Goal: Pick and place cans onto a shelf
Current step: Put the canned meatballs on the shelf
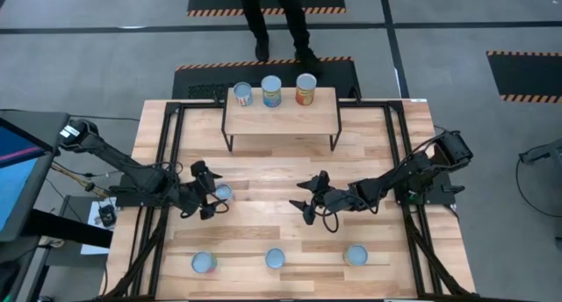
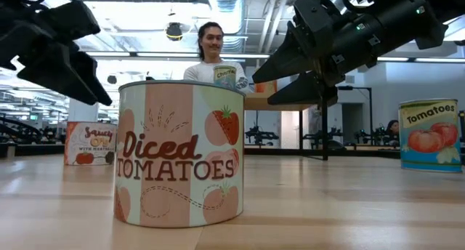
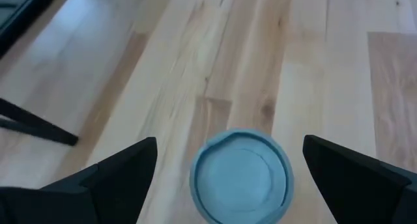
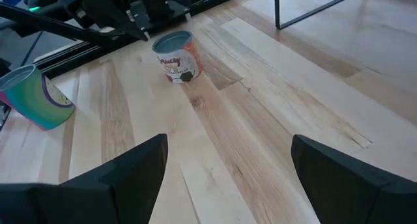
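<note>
Three cans [image 1: 271,91] stand upright on the small light-wood shelf [image 1: 281,118] at the table's far middle. An orange-and-white can [image 1: 223,192] stands on the table left of centre; it also shows in the left wrist view [image 3: 241,175] and the right wrist view [image 4: 176,55]. My left gripper [image 3: 229,142] is open above it, one finger on either side of its round top, touching nothing. My right gripper [image 1: 307,201] is open and empty above the table's middle, as its wrist view [image 4: 228,139] shows. Three more cans [image 1: 275,258] stand in a row near the front edge.
A person [image 1: 281,21] stands beyond the table's far edge, behind the shelf. The pink Diced Tomatoes can [image 2: 180,155] stands close in the low view, with a blue tomato can [image 2: 430,134] to its right. Black rails [image 1: 167,161] run along both table sides.
</note>
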Action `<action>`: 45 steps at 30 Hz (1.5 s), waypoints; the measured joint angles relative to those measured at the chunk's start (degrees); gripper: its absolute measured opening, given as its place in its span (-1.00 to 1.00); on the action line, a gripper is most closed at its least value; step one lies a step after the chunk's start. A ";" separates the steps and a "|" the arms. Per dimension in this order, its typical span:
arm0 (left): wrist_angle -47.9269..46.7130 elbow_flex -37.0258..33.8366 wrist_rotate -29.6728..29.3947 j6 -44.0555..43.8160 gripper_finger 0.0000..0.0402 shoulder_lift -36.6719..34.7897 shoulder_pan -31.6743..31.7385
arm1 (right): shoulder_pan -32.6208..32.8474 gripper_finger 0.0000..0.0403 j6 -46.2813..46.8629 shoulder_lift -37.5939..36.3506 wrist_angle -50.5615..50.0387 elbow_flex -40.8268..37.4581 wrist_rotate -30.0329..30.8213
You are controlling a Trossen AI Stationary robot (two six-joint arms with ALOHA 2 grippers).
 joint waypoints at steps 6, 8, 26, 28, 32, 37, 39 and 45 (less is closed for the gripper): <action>-1.59 0.06 -0.34 -13.26 0.86 0.00 0.21 | 0.40 0.74 0.31 0.00 -0.10 0.00 0.00; -1.17 -0.19 -0.46 -19.46 0.86 0.00 0.21 | 0.65 0.73 0.34 0.00 -0.10 0.00 -0.02; 9.63 -3.90 0.67 -26.28 0.86 9.05 0.21 | 0.52 0.73 0.76 0.00 -0.10 0.00 -0.01; 9.90 -3.90 0.68 -26.23 0.86 10.32 0.21 | 0.52 0.74 0.80 0.00 -0.10 0.00 -0.01; 9.84 -3.90 0.68 -26.31 0.85 12.93 0.21 | 0.52 0.73 0.92 0.00 -0.10 0.00 0.00; 10.35 -3.90 -0.05 -26.72 0.70 14.83 0.21 | 0.52 0.72 0.90 0.00 -0.10 0.00 0.04; 10.73 -3.90 -0.48 -26.27 0.59 14.84 0.21 | 0.52 0.72 0.90 0.00 -0.09 0.00 0.04; 10.99 -3.88 -1.04 -22.96 0.33 14.58 0.99 | 0.50 0.71 0.87 0.00 -0.10 0.00 0.09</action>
